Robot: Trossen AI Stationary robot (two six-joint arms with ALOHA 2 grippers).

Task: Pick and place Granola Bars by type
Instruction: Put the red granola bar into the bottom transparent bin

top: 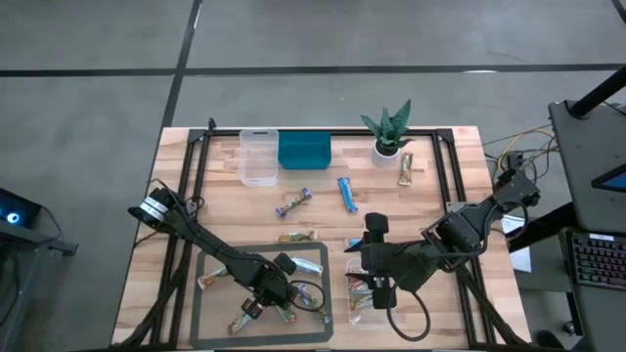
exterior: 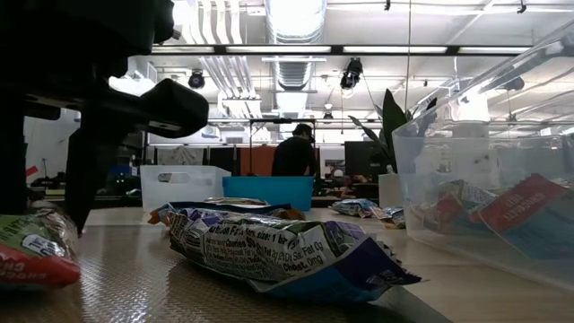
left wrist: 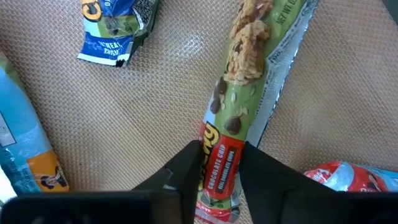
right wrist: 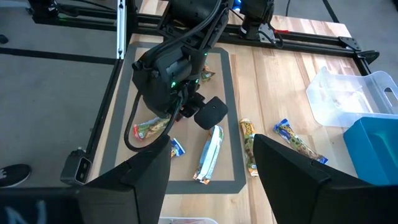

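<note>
Several granola bars lie on a grey mat (top: 220, 323) at the near left. My left gripper (left wrist: 219, 152) points steeply down there, shut on a green and red granola bar (left wrist: 249, 68). A silvery-white bar (right wrist: 210, 152) lies beside it. More bars rest flat on the wood: a blue one (top: 347, 194), a purple-blue one (top: 293, 203) and a brown one (top: 406, 168). My right gripper (right wrist: 211, 180) hangs open with nothing between its fingers, above a clear tub (top: 364, 311) that holds a few bars. My left gripper pinches the green bar near its red-printed end (left wrist: 219, 163) between its two fingers (left wrist: 186, 171), one on each long edge. The fingers come from above, pointing steeply down, and lie across the bar. The bar lies flat on the mat.
A second clear tub (top: 259, 156), a teal bin (top: 304, 152) and a potted plant (top: 388, 132) stand along the far edge. A blue and white wrapper (left wrist: 115, 28) and a red one (left wrist: 354, 183) lie close to the held bar. Black frame rails (top: 191, 176) run along both sides.
</note>
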